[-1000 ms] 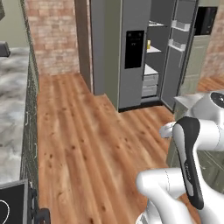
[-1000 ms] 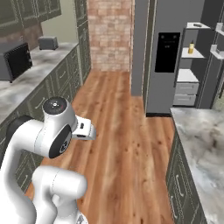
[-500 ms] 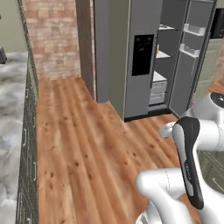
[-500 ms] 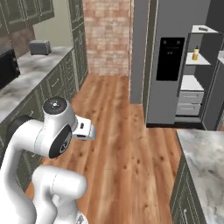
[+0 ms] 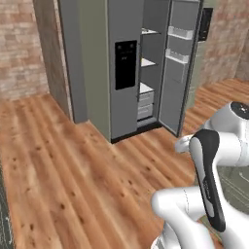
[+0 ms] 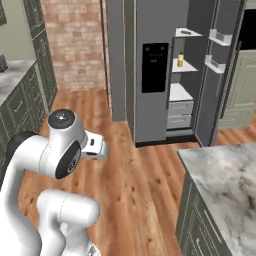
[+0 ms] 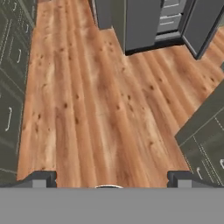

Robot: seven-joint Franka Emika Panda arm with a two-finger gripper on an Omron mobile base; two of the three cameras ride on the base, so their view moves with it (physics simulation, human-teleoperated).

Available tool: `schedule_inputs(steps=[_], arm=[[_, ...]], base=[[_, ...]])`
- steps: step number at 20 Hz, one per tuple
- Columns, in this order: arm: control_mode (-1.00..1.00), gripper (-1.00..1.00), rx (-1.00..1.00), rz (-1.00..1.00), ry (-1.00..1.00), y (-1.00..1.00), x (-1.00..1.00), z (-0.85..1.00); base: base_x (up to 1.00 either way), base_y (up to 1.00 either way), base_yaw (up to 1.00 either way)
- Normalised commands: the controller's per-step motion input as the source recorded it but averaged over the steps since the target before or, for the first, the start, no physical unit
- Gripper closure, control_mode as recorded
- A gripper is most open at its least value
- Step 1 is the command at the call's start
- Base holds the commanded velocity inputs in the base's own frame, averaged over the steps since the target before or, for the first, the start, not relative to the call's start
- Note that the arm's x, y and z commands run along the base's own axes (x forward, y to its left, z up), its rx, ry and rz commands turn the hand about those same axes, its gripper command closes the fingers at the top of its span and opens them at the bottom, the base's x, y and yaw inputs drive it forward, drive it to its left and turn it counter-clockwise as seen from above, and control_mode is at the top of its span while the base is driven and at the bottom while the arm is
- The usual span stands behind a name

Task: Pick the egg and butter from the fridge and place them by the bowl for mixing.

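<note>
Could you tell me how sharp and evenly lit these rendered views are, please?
Left base view: soft, flat light, the fridge interior shaded. Right base view: slightly blurred, the yellow bottle only a smudge. Hand view: the wooden floor is evenly lit, without glare.

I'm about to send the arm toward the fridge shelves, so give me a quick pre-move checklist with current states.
1. Tall grey fridge right door open: ok.
2. Gripper open and empty, fingertips wide apart over the wood floor: ok.
3. Fridge within reach: not ok, floor lies between.
4. Small egg and pale butter stick located: cannot tell, too small.
5. Yellow bottle on a white shelf, to avoid: ok.
6. Marble counter corner near the path: cannot tell clearance.
</note>
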Motion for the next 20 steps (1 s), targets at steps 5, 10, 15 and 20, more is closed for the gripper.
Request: schedule_inputs(steps=[5, 10, 15, 20], arm=[[1.0, -1.0, 0.0, 0.0, 0.0, 0.0, 0.0, 0.0], [1.0, -1.0, 0.0, 0.0, 0.0, 0.0, 0.0, 0.0], [1.0, -1.0, 0.0, 0.0, 0.0, 0.0, 0.0, 0.0], [1.0, -1.0, 0.0, 0.0, 0.0, 0.0, 0.0, 0.0]], base=[[0.44, 0.05, -0.54], [0.64, 0.29, -0.39], [0.71, 0.34, -0.31], [0.64, 0.4, -0.17]])
